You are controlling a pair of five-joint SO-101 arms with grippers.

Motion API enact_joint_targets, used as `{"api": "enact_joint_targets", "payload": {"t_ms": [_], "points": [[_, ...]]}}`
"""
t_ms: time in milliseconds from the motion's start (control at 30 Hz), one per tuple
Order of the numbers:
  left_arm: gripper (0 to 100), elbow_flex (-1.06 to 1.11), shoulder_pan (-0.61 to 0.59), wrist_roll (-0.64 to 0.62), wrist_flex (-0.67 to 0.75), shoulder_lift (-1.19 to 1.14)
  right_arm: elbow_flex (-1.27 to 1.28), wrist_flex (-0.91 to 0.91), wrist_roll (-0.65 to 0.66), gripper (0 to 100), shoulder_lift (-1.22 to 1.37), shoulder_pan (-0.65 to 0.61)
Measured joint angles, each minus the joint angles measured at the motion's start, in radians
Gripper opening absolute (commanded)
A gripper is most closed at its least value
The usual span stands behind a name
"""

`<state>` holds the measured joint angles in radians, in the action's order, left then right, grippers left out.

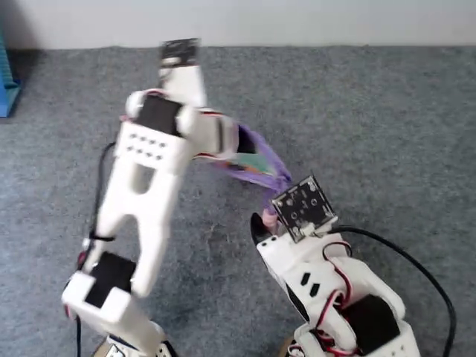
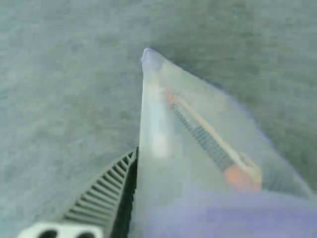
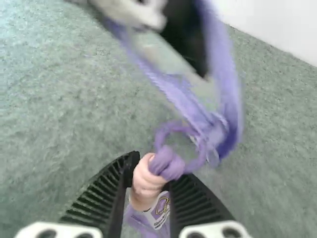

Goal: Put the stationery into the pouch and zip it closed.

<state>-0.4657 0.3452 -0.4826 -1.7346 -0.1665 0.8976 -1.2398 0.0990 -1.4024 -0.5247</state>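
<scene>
A translucent pouch (image 1: pixel 258 161) with purple trim hangs above the grey mat between my two arms. In the left wrist view the pouch (image 2: pixel 188 168) lies against my ribbed finger (image 2: pixel 101 198). Inside it are a pen with an orange end (image 2: pixel 213 146) and a pale stick (image 2: pixel 156 124). My left gripper (image 1: pixel 234 149) is open at the pouch's far end. My right gripper (image 3: pixel 147 191) is shut on the pink zipper pull (image 3: pixel 142 184), which has a knotted purple cord (image 3: pixel 167 166) leading up to the pouch (image 3: pixel 220 99). In the high view the right gripper (image 1: pixel 265 220) sits at the pouch's near corner.
The grey carpet-like mat (image 1: pixel 387 119) covers the whole table. A blue object (image 1: pixel 7 85) stands at the far left edge. A white wall (image 1: pixel 335 18) runs along the back. A black cable (image 1: pixel 416 262) loops by the right arm's base.
</scene>
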Motion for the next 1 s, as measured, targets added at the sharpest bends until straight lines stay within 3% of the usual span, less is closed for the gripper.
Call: {"api": "enact_joint_targets", "payload": {"t_ms": [133, 367, 700, 1000], "points": [[37, -0.072, 0.087, 0.0, 0.0, -0.011, 0.0, -0.028, 0.0, 0.7, -0.029, 0.084], [36, -0.084, 0.043, 0.0, 0.0, -0.011, -0.012, -0.029, 0.0, 0.9, -0.034, 0.155], [1, -0.084, -0.012, -0.002, 0.0, -0.011, -0.021, 0.011, -0.031, 0.9, -0.032, 0.152], [1, -0.041, -0.066, 0.0, 0.0, 0.1, 0.009, 0.097, -0.044, 1.0, -0.038, 0.149]]}}
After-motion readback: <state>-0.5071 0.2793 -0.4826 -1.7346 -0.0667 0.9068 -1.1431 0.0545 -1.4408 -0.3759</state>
